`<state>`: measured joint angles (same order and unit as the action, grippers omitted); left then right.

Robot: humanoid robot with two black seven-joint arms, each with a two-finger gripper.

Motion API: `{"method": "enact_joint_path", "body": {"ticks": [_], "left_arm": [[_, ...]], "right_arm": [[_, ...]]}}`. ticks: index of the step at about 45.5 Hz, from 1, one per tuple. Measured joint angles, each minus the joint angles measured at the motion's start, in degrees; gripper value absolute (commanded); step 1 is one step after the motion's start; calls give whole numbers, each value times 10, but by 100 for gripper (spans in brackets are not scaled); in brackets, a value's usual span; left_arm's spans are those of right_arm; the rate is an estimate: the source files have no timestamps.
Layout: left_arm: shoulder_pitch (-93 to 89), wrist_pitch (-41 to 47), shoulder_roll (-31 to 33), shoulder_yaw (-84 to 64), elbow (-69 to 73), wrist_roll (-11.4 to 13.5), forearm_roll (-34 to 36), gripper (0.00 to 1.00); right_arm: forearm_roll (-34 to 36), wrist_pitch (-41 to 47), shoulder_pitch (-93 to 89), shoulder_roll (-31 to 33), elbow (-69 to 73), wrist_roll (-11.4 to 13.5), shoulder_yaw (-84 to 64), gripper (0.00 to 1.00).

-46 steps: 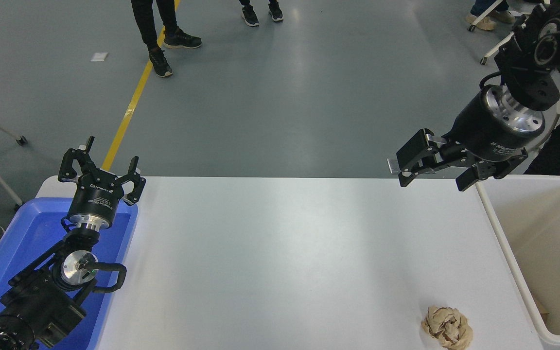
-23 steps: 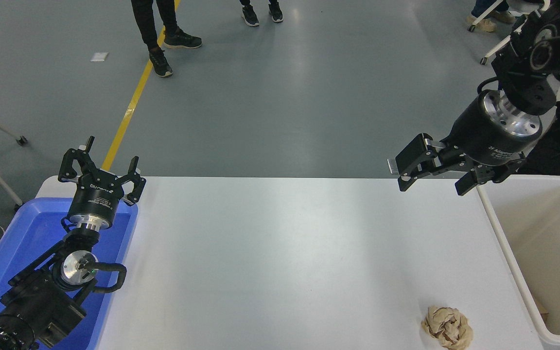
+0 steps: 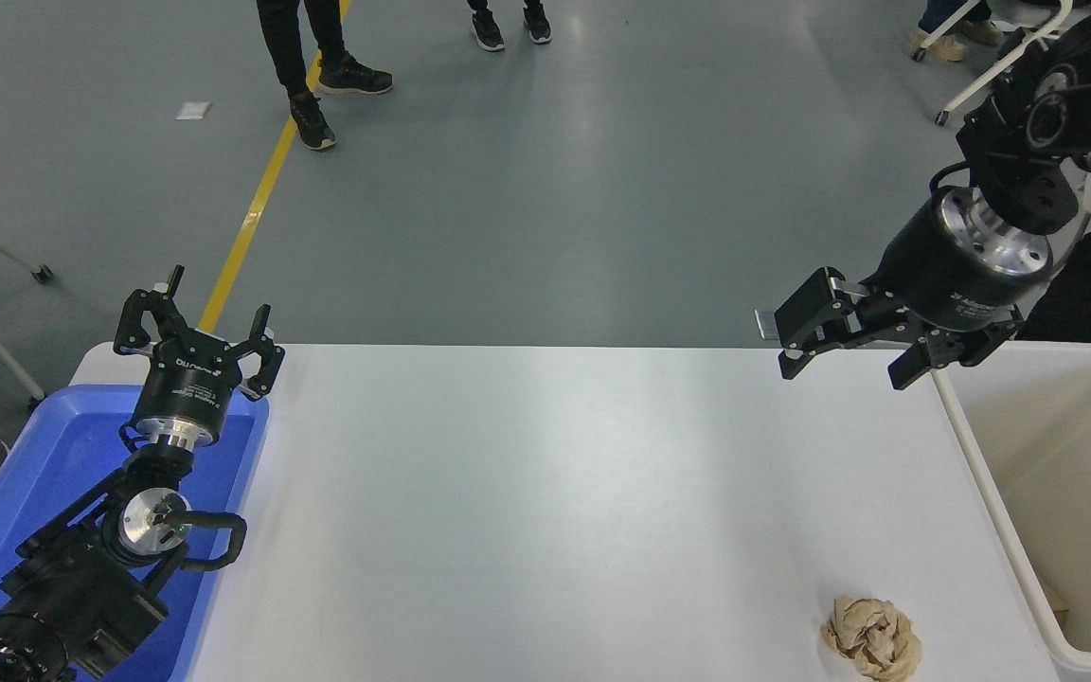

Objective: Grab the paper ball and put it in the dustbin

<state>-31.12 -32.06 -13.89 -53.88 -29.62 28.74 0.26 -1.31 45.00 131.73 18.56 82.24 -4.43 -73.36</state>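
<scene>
Paper ball (image 3: 871, 639) at near right corner of tabletop (image 3: 545, 511), beside dustbin (image 3: 1000, 493) off right edge. Right end effector (image 3: 844, 355) spread wide, empty, above far right corner, well apart from ball. Left end effector (image 3: 197, 332) open, empty, parked over blue tray (image 3: 44, 455) at left edge.

The right arm enters from the upper right edge and angles down and leftward. Its gripper (image 3: 844, 355) hangs above the far right corner of the table (image 3: 545, 511), fingers spread apart with nothing between them, tips pointing left and down. The left arm lies parked at the table's near left corner, forearm pointing away from the camera. Its gripper (image 3: 197, 327) points away, fingers spread apart.
</scene>
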Motion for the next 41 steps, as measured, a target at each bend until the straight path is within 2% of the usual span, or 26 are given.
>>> {"method": "enact_joint_path", "body": {"ticks": [7,15,41], "left_arm": [[0,0,0,0,0,0,0,98],[-1,0,0,0,0,0,0,98],[0,0,0,0,0,0,0,98]], "right_arm": [[55,0,3,11,-4,0,-22,100],[83,0,9,16,-7,0,-33,100],[107,0,41,25,-8,0,-36,100]]}}
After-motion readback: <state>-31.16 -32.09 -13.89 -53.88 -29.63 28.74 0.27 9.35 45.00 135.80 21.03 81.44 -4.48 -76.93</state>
